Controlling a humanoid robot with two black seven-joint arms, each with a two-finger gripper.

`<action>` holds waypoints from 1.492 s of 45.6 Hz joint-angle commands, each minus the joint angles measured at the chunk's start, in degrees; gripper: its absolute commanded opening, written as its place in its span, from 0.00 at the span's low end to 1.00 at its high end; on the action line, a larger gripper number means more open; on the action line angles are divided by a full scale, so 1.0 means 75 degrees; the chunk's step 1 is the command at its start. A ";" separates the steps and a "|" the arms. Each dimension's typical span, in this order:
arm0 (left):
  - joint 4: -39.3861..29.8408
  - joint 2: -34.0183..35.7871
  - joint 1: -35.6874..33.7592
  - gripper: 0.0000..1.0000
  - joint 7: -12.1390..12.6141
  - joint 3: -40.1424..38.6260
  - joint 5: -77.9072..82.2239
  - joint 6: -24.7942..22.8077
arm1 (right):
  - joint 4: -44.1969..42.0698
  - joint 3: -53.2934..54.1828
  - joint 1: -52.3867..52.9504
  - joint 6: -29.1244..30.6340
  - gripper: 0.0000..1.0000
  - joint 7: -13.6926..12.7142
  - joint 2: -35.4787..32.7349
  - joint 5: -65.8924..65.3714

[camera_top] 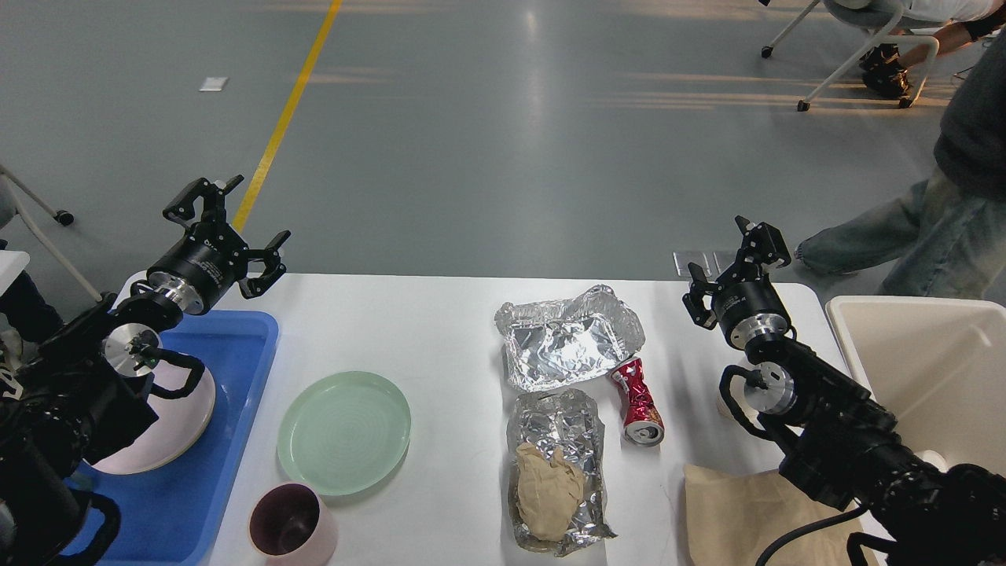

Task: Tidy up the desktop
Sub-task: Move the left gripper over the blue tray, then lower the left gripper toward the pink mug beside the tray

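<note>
From my remote seat I see the white counter [440, 330] stretching across the lower view, its far edge meeting the grey floor. At its left end sits a blue tray [236, 369] holding a pale pink plate [169, 440], partly hidden by my left arm. My left pincer [228, 224] hovers above the tray's far corner, fingers spread wide and holding nothing. Just right of the tray lies a light green plate [344, 432], bare, and near the front edge stands a pink cup [292, 527] with a dark inside; I cannot tell if anything is in it. Toward the middle, a crumpled foil tray [566, 338] lies open with nothing in it, and in front of it a second foil container [559, 472] holds a wad of brown paper [548, 491]. A crushed red can [638, 402] lies on its side just beside them. A brown paper bag [735, 511] lies flat at the front right. My right pincer [737, 271] hangs over the counter's right end, fingers apart, empty. A beige bin [935, 369] stands off the right edge, showing nothing inside.
</note>
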 commanded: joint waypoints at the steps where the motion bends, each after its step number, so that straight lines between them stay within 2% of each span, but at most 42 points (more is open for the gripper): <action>1: 0.0008 0.0278 -0.0402 0.96 0.0485 0.1212 0.0726 -0.0006 | 0.0000 0.0000 0.0000 0.0000 1.00 0.0000 0.0002 -0.0006; 8: 0.0008 0.0301 -0.1058 0.96 0.1726 0.2923 0.1699 -0.0030 | 0.0000 0.0000 0.0000 0.0000 1.00 0.0000 -0.0010 -0.0006; 9: 0.0008 0.0290 -0.1210 0.96 0.2157 0.3366 0.1967 -0.0041 | 0.0000 0.0000 0.0000 0.0000 1.00 0.0000 -0.0010 -0.0006; 11: 0.0008 0.0255 -0.1328 0.96 0.2581 0.3720 0.2191 -0.0053 | 0.0000 0.0000 0.0000 0.0000 1.00 0.0000 -0.0010 -0.0006; 17: 0.0020 0.0208 -0.1620 0.96 0.3496 0.4307 0.2485 -0.0065 | 0.0000 0.0000 0.0000 0.0000 1.00 0.0000 -0.0010 0.0005; 22: 0.0020 0.0208 -0.1867 0.96 0.3545 0.4378 0.2485 -0.0053 | 0.0000 0.0000 0.0000 0.0000 1.00 0.0000 0.0002 -0.0006; 25: 0.0008 0.0208 -0.1879 0.96 0.3533 0.4821 0.2497 -0.0088 | 0.0000 0.0000 0.0000 0.0000 1.00 0.0000 0.0002 -0.0006; 35: -0.0062 0.0044 -0.2090 0.96 0.3463 0.8535 0.2497 -0.0158 | 0.0000 0.0000 0.0000 0.0000 1.00 0.0000 0.0002 -0.0006; 38: -0.0167 0.0032 -0.2242 0.96 0.3509 0.9228 0.2485 -0.0310 | 0.0000 0.0000 0.0000 0.0000 1.00 0.0000 0.0002 -0.0006; 41: -0.0541 0.0032 -0.2359 0.96 0.3498 0.9721 0.2485 -0.0790 | 0.0000 0.0000 0.0000 0.0000 1.00 0.0000 0.0002 -0.0006; 45: -0.1045 0.0044 -0.2640 0.96 0.3509 0.9874 0.2485 -0.1644 | 0.0000 0.0000 0.0000 0.0000 1.00 0.0000 0.0002 0.0005; 49: -0.1421 0.0044 -0.2851 0.96 0.3498 0.9991 0.2485 -0.1644 | 0.0000 0.0000 0.0000 0.0000 1.00 0.0000 0.0002 -0.0006; 53: -0.1912 0.0055 -0.3191 0.96 0.3451 1.0552 0.2474 -0.1644 | 0.0000 0.0000 0.0000 0.0000 1.00 0.0000 0.0002 -0.0006; 61: -0.4021 0.0266 -0.4058 0.96 0.3439 1.1549 0.2052 -0.1644 | 0.0000 0.0000 0.0000 0.0000 1.00 0.0000 -0.0010 -0.0006; 68: -0.4889 0.0278 -0.4246 0.96 0.3427 1.1667 0.1970 -0.1644 | 0.0000 0.0000 0.0000 0.0000 1.00 0.0000 0.0002 -0.0006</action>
